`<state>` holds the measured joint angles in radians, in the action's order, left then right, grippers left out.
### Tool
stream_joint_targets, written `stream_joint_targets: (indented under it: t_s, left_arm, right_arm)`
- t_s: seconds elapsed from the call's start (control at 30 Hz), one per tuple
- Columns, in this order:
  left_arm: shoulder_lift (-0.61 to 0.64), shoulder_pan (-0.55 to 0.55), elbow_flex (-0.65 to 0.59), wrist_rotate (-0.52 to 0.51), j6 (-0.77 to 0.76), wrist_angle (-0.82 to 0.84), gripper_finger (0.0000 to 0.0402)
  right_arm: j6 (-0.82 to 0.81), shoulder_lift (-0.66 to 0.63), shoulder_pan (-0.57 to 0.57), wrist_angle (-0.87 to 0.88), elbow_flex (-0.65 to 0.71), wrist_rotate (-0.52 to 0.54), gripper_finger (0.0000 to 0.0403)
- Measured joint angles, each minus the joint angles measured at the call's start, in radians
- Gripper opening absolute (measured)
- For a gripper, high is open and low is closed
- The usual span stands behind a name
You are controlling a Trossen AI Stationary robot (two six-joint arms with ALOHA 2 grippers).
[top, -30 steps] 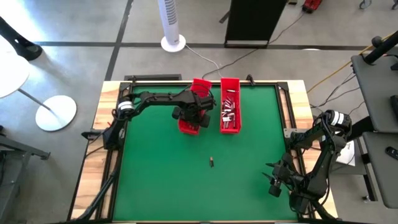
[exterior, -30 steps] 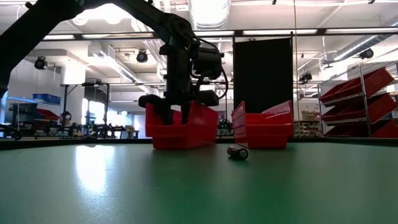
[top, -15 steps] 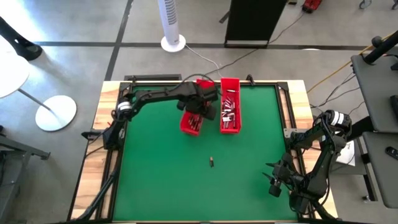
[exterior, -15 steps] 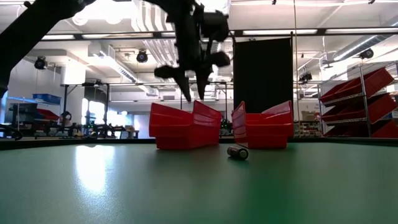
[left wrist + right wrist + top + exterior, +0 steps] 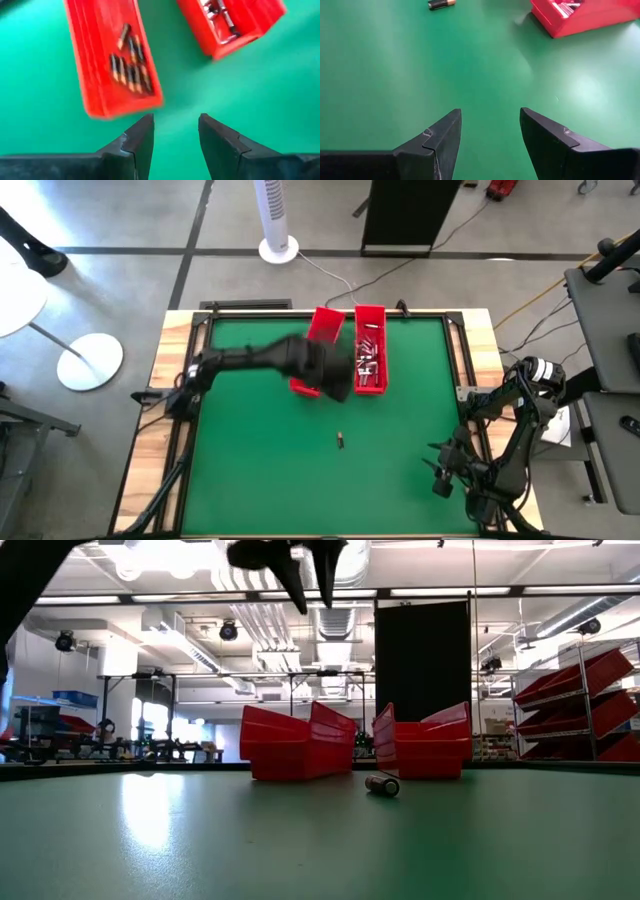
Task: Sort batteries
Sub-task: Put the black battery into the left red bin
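My left gripper (image 5: 335,380) (image 5: 312,575) hangs open high above the near end of the left red tray (image 5: 107,60), with nothing between its fingers (image 5: 176,122). Several dark batteries (image 5: 131,67) lie in that tray. The right red tray (image 5: 370,350) (image 5: 235,25) holds several silvery batteries (image 5: 368,358). One lone battery (image 5: 340,442) (image 5: 382,784) (image 5: 441,3) lies on its side on the green mat. My right gripper (image 5: 440,470) (image 5: 490,120) waits open above the mat near the table's right front corner.
The two red trays stand side by side at the far middle of the green mat (image 5: 260,460). A black frame (image 5: 455,330) runs round the mat. Open mat lies between the trays and the near edge, apart from the lone battery.
My left gripper has risen quickly from inside the left tray to well above it, and has drifted a little toward the table's near edge. Its fingers stay apart. The batteries in the left tray now show uncovered.
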<state>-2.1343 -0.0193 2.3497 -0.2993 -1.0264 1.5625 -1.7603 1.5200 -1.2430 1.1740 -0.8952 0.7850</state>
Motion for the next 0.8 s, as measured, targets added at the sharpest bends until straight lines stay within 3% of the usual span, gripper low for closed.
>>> stream_joint_targets:
  t_s: [0.2, 0.37, 0.57, 0.8]
  left_arm:
    - [-0.054, -0.221, -0.036, -0.201, -0.368, -0.016, 0.0135]
    - [-0.175, -0.352, -0.045, -0.295, -0.599, -0.032, 0.0135]
    - [-0.335, -0.394, -0.028, -0.312, -0.834, -0.036, 0.0135]
    - [-0.427, -0.384, -0.004, -0.242, -0.848, -0.11, 0.0148]
  right_arm:
    - [0.047, 0.0, 0.0, 0.002, -0.04, 0.0, 0.0196]
    - [0.116, 0.0, 0.0, 0.001, -0.113, 0.001, 0.0194]
    - [0.16, 0.029, -0.034, -0.006, -0.204, 0.064, 0.0188]
    - [0.201, 0.075, -0.048, -0.004, -0.264, 0.087, 0.0182]
